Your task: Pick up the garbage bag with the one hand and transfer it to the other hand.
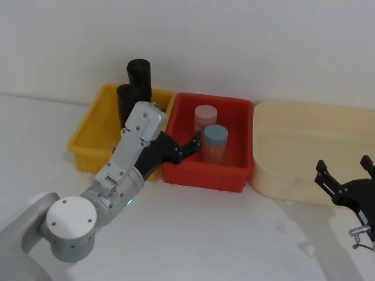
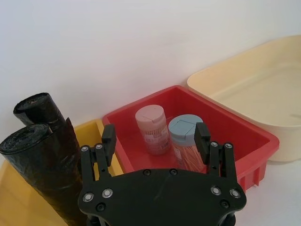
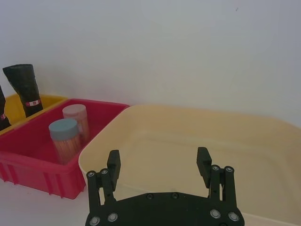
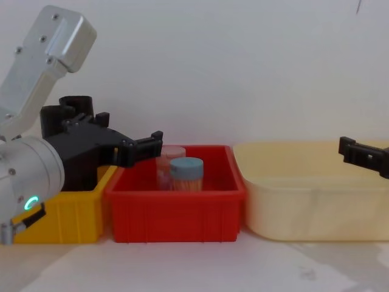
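Two black rolls stand upright in the yellow bin (image 1: 88,140). Both are garbage bags (image 1: 125,100) (image 2: 44,174). Each roll (image 1: 139,73) (image 3: 26,87) carries a red-and-white band. My left gripper (image 1: 186,146) (image 2: 155,136) (image 4: 149,145), on the green-ringed arm, hangs open and empty over the left part of the red bin (image 1: 205,175), just right of the rolls and not touching them. My right gripper (image 1: 344,165) (image 3: 158,160) stands open and empty at the near edge of the cream tub (image 1: 310,187).
The red bin (image 2: 244,141) holds a pink-lidded jar (image 1: 205,116) and a blue-lidded jar (image 1: 215,140), close in front of the left fingers (image 2: 202,139). The three containers stand side by side against a white wall. Bare white table lies in front of them.
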